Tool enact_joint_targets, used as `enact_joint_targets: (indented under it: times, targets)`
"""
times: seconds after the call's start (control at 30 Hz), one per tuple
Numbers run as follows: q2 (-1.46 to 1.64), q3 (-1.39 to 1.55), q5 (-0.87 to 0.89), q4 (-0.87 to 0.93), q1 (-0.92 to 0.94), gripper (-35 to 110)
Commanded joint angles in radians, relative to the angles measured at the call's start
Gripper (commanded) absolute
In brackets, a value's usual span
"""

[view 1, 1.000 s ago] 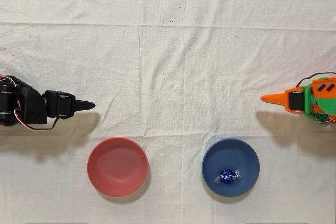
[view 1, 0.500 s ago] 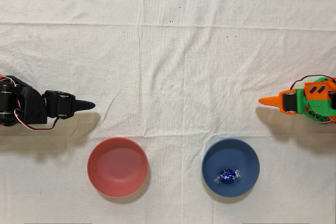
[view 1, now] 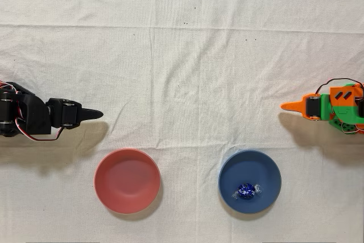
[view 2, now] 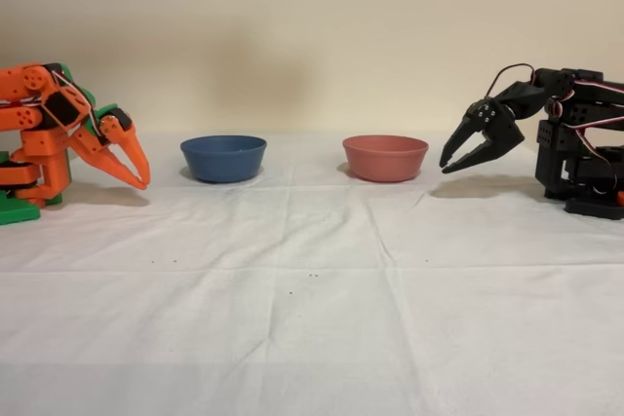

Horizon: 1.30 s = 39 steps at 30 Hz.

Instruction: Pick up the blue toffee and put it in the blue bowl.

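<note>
The blue toffee (view 1: 246, 191) is seen inside the blue bowl (view 1: 264, 169), lower centre-right overhead, well apart from the closed, empty gripper (view 1: 282, 106) at right; a pink-red bowl (view 1: 127, 181) is set left.

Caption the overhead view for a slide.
Shiny blue foil toffee rests inside matte blue bowl; orange gripper parked aside.

We see soft, even, warm light and sharp focus in both views. Faint shadows lie under the arms and bowls.
</note>
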Motion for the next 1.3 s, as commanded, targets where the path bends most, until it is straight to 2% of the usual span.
enact_joint_targets:
  times: [0.0,0.13,1.27]
  targets:
    - [-0.003,-0.014,0.002,0.006,0.015,0]
    - [-0.003,-0.014,0.028,0.006,0.061,0]
    - [-0.003,-0.014,0.031,0.006,0.061,0]
